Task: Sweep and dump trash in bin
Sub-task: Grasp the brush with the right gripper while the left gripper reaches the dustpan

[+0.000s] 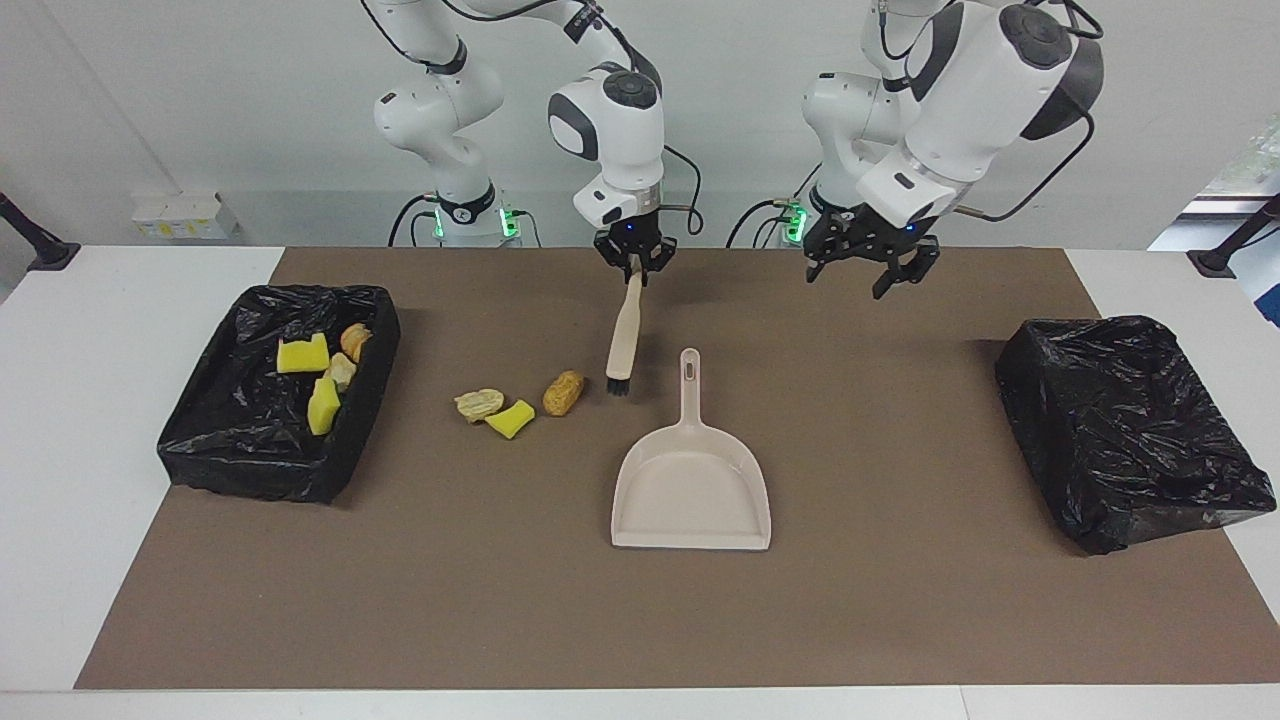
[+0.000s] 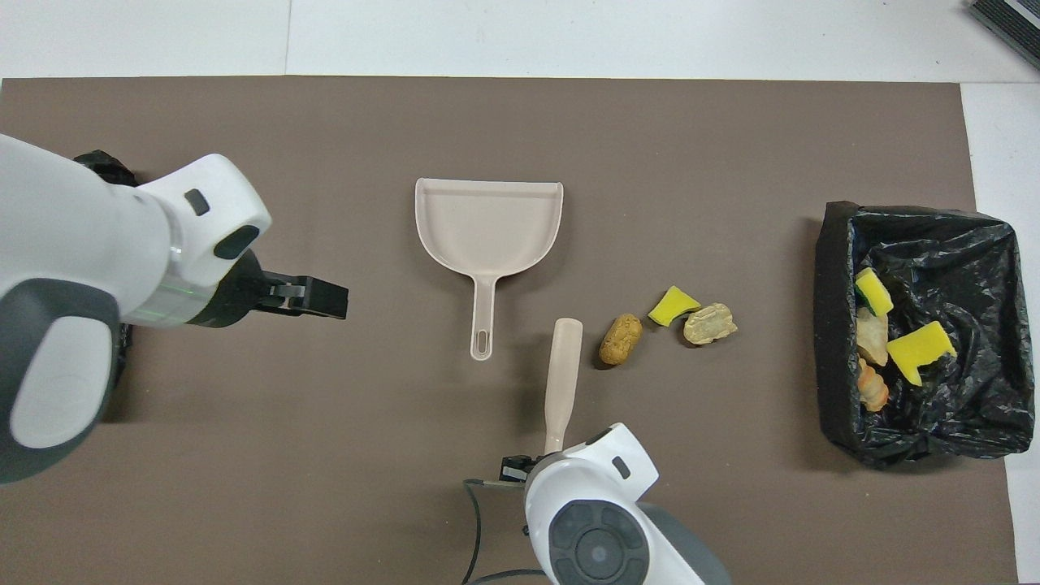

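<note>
While loose, trash (image 1: 510, 404) row lengthwise tablewise

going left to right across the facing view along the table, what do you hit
bin holding trash → tan bread piece → yellow sponge bit → golden-brown piece → brush in the right gripper → dustpan → left gripper → covered black bin

Smooth beige plastic dustpan (image 1: 691, 490) and brush (image 1: 624, 336), matt. Crinkled glossy black plastic lines both bins (image 1: 270, 400). Porous yellow sponge scraps (image 1: 510, 418), rough bread-like crusts (image 1: 563, 392), flat matt brown mat (image 1: 500, 600).
</note>
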You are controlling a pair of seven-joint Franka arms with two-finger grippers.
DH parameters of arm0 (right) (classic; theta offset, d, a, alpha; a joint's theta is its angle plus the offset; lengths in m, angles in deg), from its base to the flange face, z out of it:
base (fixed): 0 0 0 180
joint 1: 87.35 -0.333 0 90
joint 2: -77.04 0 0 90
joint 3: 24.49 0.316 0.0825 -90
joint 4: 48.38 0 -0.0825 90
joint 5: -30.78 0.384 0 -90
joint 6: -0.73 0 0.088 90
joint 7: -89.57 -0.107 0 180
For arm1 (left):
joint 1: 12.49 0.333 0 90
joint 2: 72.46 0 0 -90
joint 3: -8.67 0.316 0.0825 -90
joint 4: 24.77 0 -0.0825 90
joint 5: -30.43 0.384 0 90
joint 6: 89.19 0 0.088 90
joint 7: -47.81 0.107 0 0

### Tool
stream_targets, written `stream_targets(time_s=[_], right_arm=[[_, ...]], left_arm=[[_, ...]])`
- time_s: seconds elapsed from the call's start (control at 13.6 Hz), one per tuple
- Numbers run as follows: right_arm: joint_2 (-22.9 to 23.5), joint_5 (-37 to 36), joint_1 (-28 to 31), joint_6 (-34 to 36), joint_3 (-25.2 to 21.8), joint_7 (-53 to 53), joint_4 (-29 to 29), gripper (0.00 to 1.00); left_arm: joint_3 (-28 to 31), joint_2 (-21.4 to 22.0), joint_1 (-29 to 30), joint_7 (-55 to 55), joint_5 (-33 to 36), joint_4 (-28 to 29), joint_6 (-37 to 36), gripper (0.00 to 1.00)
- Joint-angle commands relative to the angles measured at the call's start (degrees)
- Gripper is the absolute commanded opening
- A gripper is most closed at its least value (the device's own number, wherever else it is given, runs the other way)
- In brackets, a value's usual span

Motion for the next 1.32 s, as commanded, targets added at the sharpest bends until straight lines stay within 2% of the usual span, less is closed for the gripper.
stream_targets(time_s=[0.0,0.22,0.37,0.74,0.96,1.25], right_arm=[[-4.55,0.26,4.38,6.48,0.02,5.54,0.40,0.00],[-6.50,0.35,11.75,14.30,-1.90,15.63,-1.62,0.00],[-7.20,0.35,15.28,17.56,-5.23,28.26,-1.80,0.00],[-5.10,0.26,33.20,14.25,-5.43,50.26,-1.19,0.00],[-4.21,-0.79,37.35,10.39,-5.43,54.69,1.17,0.00],[-4.48,-0.80,36.75,8.44,-5.43,54.17,3.82,0.00]], left_arm=[[1.00,-2.38,-4.07,-2.14,-1.32,4.39,6.44,1.00],[0.92,-6.67,-8.28,-2.32,-1.67,5.10,11.88,1.00],[1.00,-11.24,-11.97,-2.58,-5.00,5.19,18.37,1.00],[1.00,-16.18,-13.65,-1.18,-5.01,5.10,24.02,1.00],[1.00,-18.28,-14.79,-1.53,-5.01,5.10,26.13,1.00],[1.00,-20.05,-14.97,-1.62,-5.10,5.19,27.37,1.00]])
